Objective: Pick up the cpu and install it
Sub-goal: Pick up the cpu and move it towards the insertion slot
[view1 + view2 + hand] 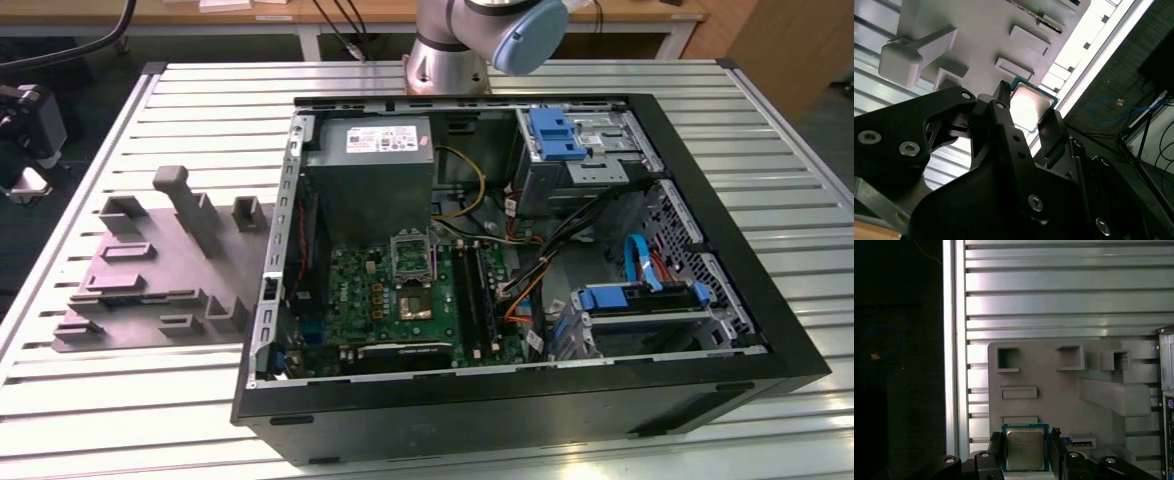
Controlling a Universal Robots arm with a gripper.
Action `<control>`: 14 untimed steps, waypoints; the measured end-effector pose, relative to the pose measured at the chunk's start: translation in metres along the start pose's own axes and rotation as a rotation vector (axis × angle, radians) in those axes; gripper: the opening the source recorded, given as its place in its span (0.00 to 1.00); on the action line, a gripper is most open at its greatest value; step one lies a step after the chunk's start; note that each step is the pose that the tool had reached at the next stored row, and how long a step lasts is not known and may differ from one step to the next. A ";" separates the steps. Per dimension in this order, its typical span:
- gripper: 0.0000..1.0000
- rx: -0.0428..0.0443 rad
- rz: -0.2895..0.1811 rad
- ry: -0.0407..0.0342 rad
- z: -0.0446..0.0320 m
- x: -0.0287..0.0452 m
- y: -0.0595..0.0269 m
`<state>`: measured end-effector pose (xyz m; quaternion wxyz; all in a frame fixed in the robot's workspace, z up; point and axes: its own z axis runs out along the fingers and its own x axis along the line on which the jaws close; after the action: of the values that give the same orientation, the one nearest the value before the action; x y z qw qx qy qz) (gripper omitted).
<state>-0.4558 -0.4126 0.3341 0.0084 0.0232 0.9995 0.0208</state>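
Observation:
The cpu [1025, 450] [1030, 106], a flat square chip with a silvery top and a green rim, sits between the two black fingers of my gripper [1025, 441] [1026, 111]. The fingers [996, 446] press against its opposite edges, so the gripper is shut on it. In both wrist views it hangs well above the grey plastic fixture [1054, 390] [979, 30], close to the table's edge. The exterior view shows that fixture [134, 280] on the slatted table at the exterior view's left, and the metal-framed socket [411, 258] on the green board inside the open computer case [747, 330].
The case holds a grey power supply [380, 180], drive bays with blue parts [641, 300] and loose cables [534, 270]. The fixture has raised posts and pockets [187, 200]. The table's edge [951, 340] runs beside the fixture, with dark floor beyond. The arm's base [461, 40] stands behind the case.

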 end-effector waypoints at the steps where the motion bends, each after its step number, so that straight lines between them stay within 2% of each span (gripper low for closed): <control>1: 0.47 0.0000 0.000 0.0000 -0.0002 0.0000 0.0000; 14: 0.47 0.0000 0.000 0.0000 -0.0029 0.0000 0.0001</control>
<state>-0.4558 -0.4126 0.3370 0.0084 0.0232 0.9995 0.0208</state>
